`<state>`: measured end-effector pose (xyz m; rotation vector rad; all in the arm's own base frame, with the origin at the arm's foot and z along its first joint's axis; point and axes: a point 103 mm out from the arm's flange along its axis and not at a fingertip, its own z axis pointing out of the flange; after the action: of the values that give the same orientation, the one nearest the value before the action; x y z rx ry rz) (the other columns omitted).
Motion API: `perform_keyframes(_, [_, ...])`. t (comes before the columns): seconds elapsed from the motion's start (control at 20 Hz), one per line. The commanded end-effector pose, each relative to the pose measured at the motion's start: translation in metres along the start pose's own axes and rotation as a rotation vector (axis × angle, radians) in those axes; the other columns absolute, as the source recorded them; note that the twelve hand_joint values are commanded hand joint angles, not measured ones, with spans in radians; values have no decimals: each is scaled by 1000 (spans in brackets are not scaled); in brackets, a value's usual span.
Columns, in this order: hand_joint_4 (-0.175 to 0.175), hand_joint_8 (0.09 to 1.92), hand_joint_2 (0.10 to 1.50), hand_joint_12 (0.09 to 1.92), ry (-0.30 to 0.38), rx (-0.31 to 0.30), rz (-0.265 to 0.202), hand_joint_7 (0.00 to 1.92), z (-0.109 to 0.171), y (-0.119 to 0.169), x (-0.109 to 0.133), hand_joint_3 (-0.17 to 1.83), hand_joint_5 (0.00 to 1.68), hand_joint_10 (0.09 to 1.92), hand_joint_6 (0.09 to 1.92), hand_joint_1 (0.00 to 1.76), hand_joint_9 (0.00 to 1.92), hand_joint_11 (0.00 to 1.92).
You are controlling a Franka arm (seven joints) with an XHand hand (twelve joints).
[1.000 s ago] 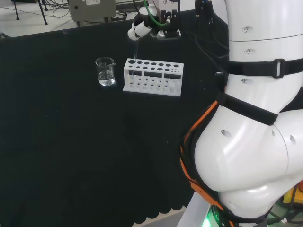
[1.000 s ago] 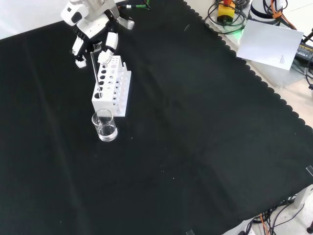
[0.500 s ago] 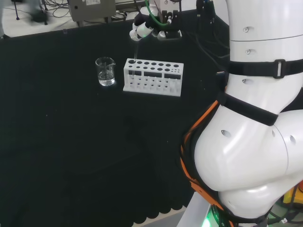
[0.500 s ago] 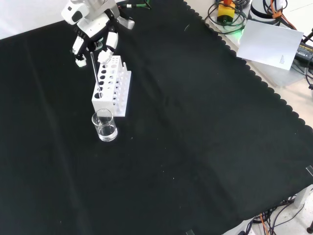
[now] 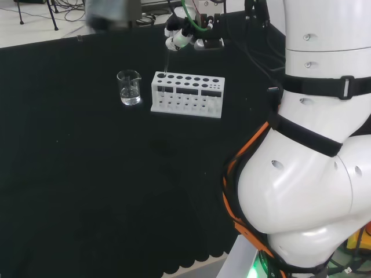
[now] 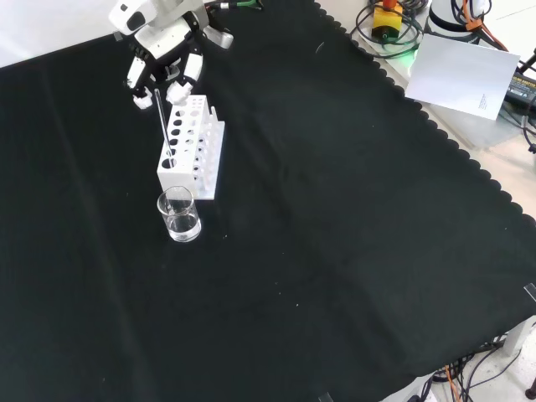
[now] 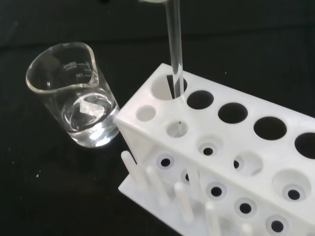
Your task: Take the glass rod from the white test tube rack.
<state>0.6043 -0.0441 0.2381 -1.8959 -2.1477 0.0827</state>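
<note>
The black and white hand [image 6: 163, 63] has its fingers still apart at the top of the clear glass rod [image 6: 163, 126], whose lower end sits in an end hole of the white plastic test tube rack [image 6: 191, 149]. In the front view, a small clear glass beaker [image 6: 178, 214] stands at the rack's 6 o'clock, just beside it.

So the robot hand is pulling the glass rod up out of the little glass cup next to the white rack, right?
Not quite. The glass rod stands in a corner hole of the white rack, not in the glass cup beside it, as the wrist view shows. The robot hand does not yet hold the rod's top.
</note>
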Motion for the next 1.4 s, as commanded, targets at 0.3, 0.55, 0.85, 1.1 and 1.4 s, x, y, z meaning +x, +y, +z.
perform_keyframes(0.3, [-175, 1293, 898, 1174, 20, -14, -8, 890, -5, 13, -5, 578, 566, 1238, 869, 1044, 1604, 1887])
perform_keyframes(0.55, [-175, 1295, 894, 1165, 29, -5, -8, 898, -5, 14, 0, 591, 575, 1232, 876, 1049, 1609, 1894])
perform_keyframes(0.85, [-175, 1289, 864, 1147, 45, 25, -27, 929, 0, 11, 10, 629, 598, 1206, 887, 1076, 1625, 1913])
perform_keyframes(1.1, [-175, 1288, 843, 1137, 54, 6, -44, 927, -6, 12, 20, 660, 584, 1195, 893, 1083, 1621, 1914])
perform_keyframes(1.4, [-175, 1258, 1010, 994, 48, -59, -40, 904, -7, 11, 25, 327, 809, 1102, 1153, 1238, 1672, 1893])
